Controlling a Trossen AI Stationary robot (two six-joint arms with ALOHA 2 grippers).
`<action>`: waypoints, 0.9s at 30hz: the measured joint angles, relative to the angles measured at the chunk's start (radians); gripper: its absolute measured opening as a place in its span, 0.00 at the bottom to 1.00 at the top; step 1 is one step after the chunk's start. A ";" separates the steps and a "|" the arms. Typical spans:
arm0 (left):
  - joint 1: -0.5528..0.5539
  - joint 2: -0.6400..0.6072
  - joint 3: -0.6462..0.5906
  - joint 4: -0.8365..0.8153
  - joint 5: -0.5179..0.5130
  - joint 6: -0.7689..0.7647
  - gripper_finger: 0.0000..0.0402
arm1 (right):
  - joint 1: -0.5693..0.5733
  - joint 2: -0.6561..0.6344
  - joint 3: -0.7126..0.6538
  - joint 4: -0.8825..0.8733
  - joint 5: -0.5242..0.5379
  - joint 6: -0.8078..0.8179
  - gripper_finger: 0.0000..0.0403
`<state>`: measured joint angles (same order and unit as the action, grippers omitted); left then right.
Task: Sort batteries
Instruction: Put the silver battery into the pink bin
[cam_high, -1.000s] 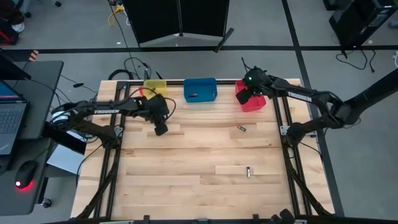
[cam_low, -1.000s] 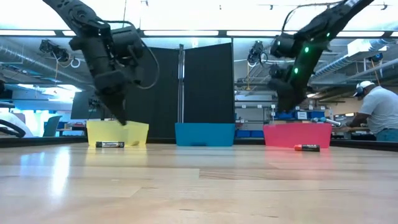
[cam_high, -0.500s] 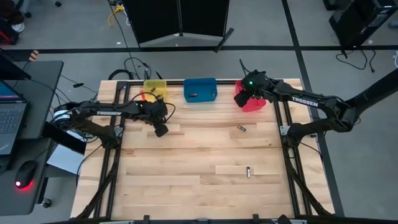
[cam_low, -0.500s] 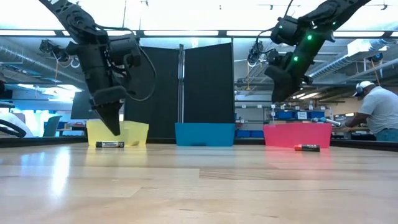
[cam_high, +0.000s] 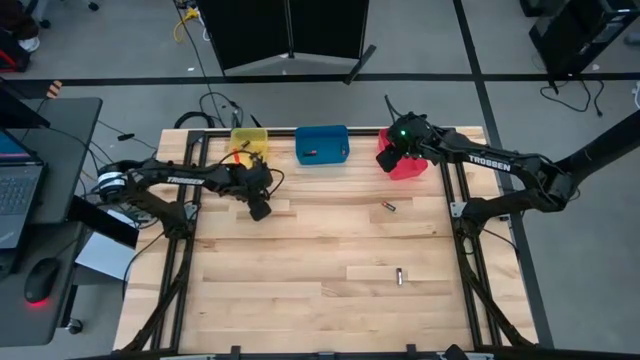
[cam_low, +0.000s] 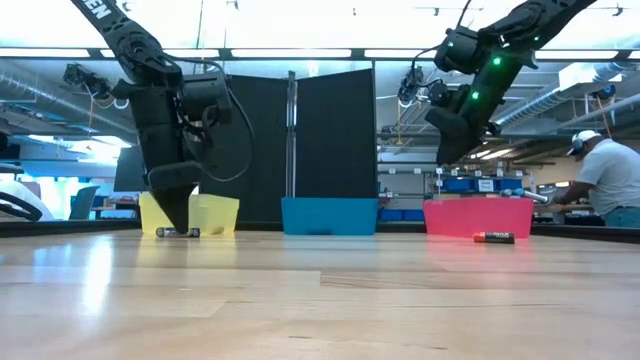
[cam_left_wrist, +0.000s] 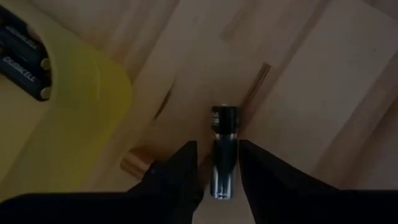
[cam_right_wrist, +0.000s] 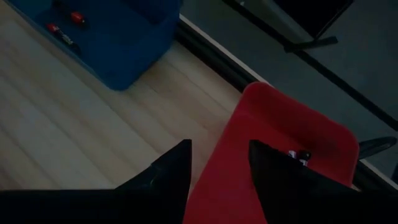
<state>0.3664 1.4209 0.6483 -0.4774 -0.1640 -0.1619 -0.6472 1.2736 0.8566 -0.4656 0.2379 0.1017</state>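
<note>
A dark battery with a silvery end lies on its side on the wood, just in front of the yellow bin. My left gripper points down over it, open, one finger on each side of the battery. I see no touch. In the high view this gripper hides that battery. My right gripper hangs open and empty above the red bin. Two more batteries lie loose on the table; the red-ended one also shows in the low view.
Three bins stand along the far edge: yellow, blue and red. Batteries lie in the yellow bin, the blue bin and the red bin. A person sits beyond the table.
My left gripper has come down toward the battery by the yellow bin and opened, its fingers now straddling it. My right gripper has risen a little above the red bin. The batteries on the table have stayed where they were.
</note>
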 joint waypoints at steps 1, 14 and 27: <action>0.000 0.001 0.000 -0.001 -0.002 0.000 0.32 | 0.000 0.000 0.000 0.000 0.000 0.000 0.42; -0.014 0.065 0.006 0.014 0.109 -0.007 0.26 | 0.026 0.000 0.000 -0.010 -0.004 -0.008 0.41; -0.052 -0.006 -0.024 0.319 0.288 0.029 0.11 | 0.080 0.000 -0.114 0.180 -0.313 -0.080 0.35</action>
<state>0.3140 1.4152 0.6246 -0.1582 0.1237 -0.1331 -0.5674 1.2736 0.7423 -0.2857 -0.0751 0.0221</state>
